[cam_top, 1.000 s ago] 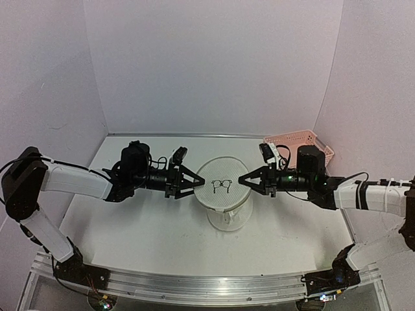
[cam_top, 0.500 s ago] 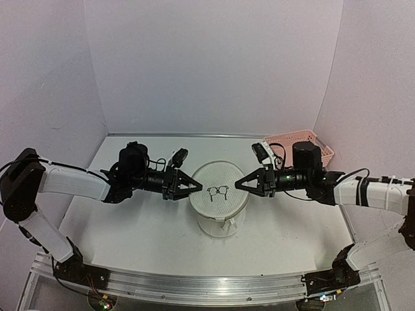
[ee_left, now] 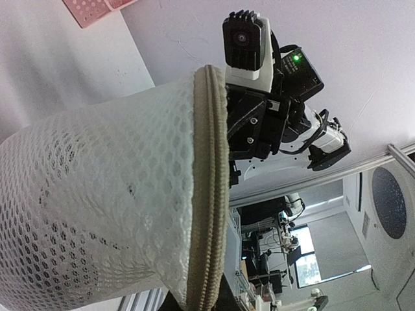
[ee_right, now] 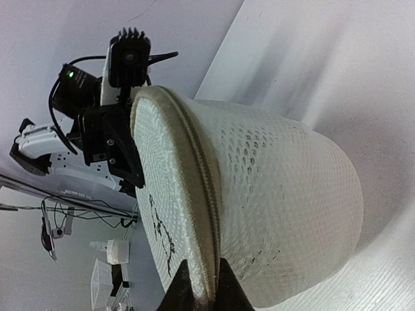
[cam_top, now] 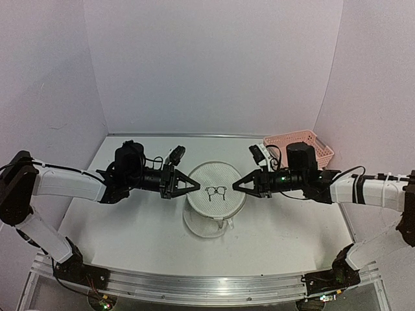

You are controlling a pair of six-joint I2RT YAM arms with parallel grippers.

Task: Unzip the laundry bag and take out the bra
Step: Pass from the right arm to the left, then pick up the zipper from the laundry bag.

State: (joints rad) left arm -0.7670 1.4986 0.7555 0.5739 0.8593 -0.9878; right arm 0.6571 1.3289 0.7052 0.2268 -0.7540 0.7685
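Observation:
The laundry bag (cam_top: 216, 190), a round white mesh pouch with a black bra drawing (cam_top: 217, 192) on its top face, is held up between both arms over the middle of the table. My left gripper (cam_top: 193, 186) is shut on its left rim. In the left wrist view the tan zipper seam (ee_left: 211, 194) runs down between the dark fingertips (ee_left: 224, 302). My right gripper (cam_top: 237, 186) is opening at the opposite rim, and its fingertips (ee_right: 179, 289) straddle the zipper seam (ee_right: 206, 194). The bag's lower body (cam_top: 206, 225) sags toward the table. The bra is hidden.
A pink lattice basket (cam_top: 299, 144) stands at the back right corner, just behind the right arm. White walls close in the table (cam_top: 130, 227) at the back and on both sides.
The left gripper has closed on the bag's left rim. The bag and both grippers have shifted a little left and toward the near edge.

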